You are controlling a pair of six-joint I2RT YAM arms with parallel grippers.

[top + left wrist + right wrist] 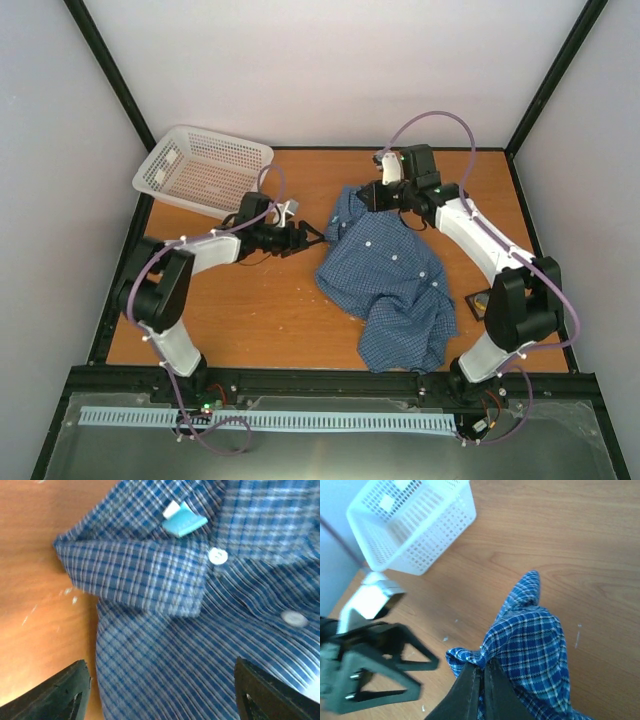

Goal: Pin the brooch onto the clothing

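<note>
Shirt (385,275) edge tight between right fingers (467,697), left fingers (62,695) wide apart near its collar (135,575)

L arm (205,250) & R arm (478,235): white link shells, black joint housings, a lilac cable looped along each. L gripper (314,240): black, triangular open-frame fingers (420,664) w/ silver screws, white cam block (372,600) at wrist. R gripper (481,672): slim black fingers. Green LED (207,407) at L base.
</note>
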